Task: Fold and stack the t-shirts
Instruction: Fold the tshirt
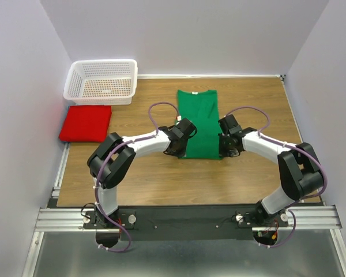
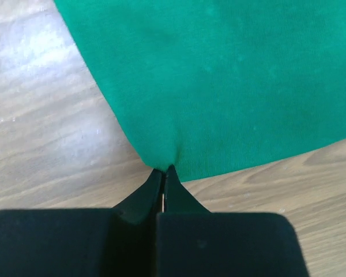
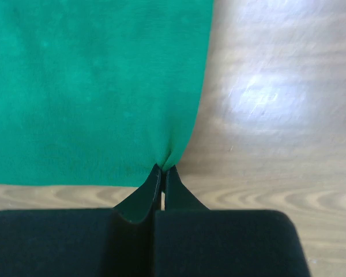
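Right now the green t-shirt (image 1: pixel 199 124) lies flat near the middle of the wooden bench (image 1: pixel 161 179). It is a long narrow rectangle with the sleeves tucked in, the collar toward the far edge and the hem toward the near edge. The left gripper (image 2: pixel 164 170) has its fingers pressed together on the shirt's near left corner, where the wrist view shows the cloth puckering into a small gather at the tips. The right gripper (image 3: pixel 163 168) is pinched tight on the near right corner in the same way, with a fold of green fabric caught between its fingertips. Both corners sit low against the wood. The red t-shirt (image 1: pixel 86 123) rests folded into a neat square by the left edge of the bench, well apart from the green one. Just beyond it, in the far left corner, stands a white perforated basket (image 1: pixel 102 81).
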Tool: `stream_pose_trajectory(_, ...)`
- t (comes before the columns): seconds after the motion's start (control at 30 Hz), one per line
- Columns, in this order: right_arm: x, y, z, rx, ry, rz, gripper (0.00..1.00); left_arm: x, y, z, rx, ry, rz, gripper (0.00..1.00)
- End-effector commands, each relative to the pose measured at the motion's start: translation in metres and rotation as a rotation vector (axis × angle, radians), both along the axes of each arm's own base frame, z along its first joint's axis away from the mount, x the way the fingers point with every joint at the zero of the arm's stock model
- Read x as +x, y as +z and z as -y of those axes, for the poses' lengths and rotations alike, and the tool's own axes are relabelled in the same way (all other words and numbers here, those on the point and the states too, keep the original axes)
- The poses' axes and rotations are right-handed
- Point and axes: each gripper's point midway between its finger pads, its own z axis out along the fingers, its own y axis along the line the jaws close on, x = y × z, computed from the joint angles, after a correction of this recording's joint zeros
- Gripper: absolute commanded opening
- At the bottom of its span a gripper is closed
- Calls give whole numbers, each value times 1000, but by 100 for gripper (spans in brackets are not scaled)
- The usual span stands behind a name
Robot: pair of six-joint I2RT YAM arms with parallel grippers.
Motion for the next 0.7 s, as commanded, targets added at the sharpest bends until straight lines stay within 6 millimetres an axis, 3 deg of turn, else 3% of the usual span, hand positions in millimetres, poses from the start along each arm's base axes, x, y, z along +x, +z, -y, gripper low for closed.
stream_pose_trajectory(0.0,-54,-8,10,-75,26,-156,1,-42,-14,-29,93,-45,-101,0)
stream_pose_trajectory(0.1,-89,1,2,-63,56,-204,1,-77,-12,-47,112,-61,-129,0)
stream_pose_trajectory(0.17,-120,1,-4,-73,79,-250,1,-101,-1,-47,87,-97,-126,0)
stream_pose_trajectory(0.23,-145,9,-16,-49,102,-247,1,-128,-4,-55,81,-100,-172,0)
stream_pose_trajectory(0.4,-202,21,-16,-50,129,-331,1,-179,23,-49,-1,-157,-197,0)
stream_pose_trajectory(0.53,-216,51,-26,11,166,-347,1,-211,43,-44,-102,-210,-253,0)
stream_pose_trajectory(0.6,-211,66,-22,-12,166,-322,1,-210,53,-42,-129,-208,-238,0)
stream_pose_trajectory(0.67,-189,85,-27,-50,176,-241,1,-195,71,-36,-161,-199,-181,0)
